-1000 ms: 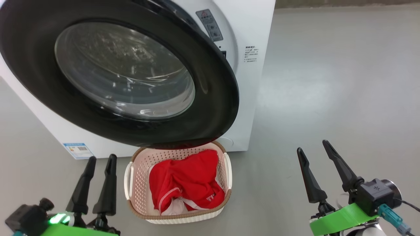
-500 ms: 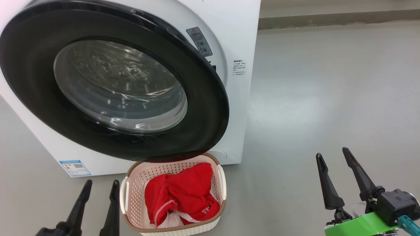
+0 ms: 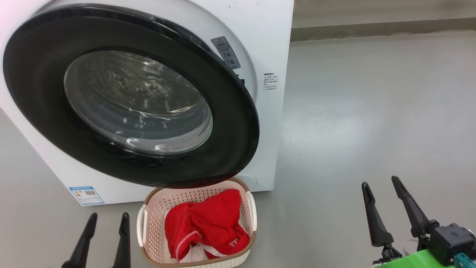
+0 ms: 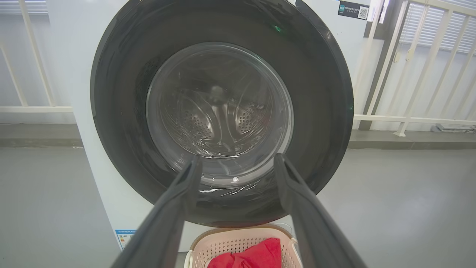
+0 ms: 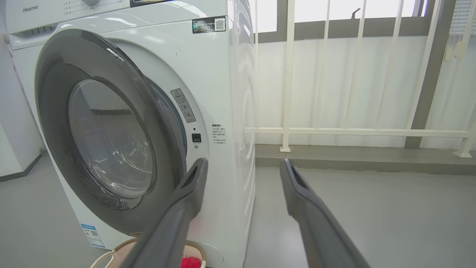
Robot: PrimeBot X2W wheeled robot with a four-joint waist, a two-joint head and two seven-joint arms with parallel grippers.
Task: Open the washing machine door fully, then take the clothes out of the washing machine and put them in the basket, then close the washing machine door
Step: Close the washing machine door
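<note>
The washing machine door, with its black rim and clear bowl window, stands slightly ajar on the white washing machine; a gap shows at its right edge in the right wrist view. Red clothes lie in the cream basket on the floor under the door's lower edge. My left gripper is open and empty, left of the basket. My right gripper is open and empty, well to the right. The left gripper faces the door. The right gripper points past the machine's right front corner.
Grey floor spreads to the right of the machine. A white railing on a low grey kerb runs behind it. A blue label marks the machine's lower left corner.
The whole head picture has shifted, so the camera moved: machine and basket sit lower, and both grippers sit lower at its edge. Both grippers stay open and empty.
</note>
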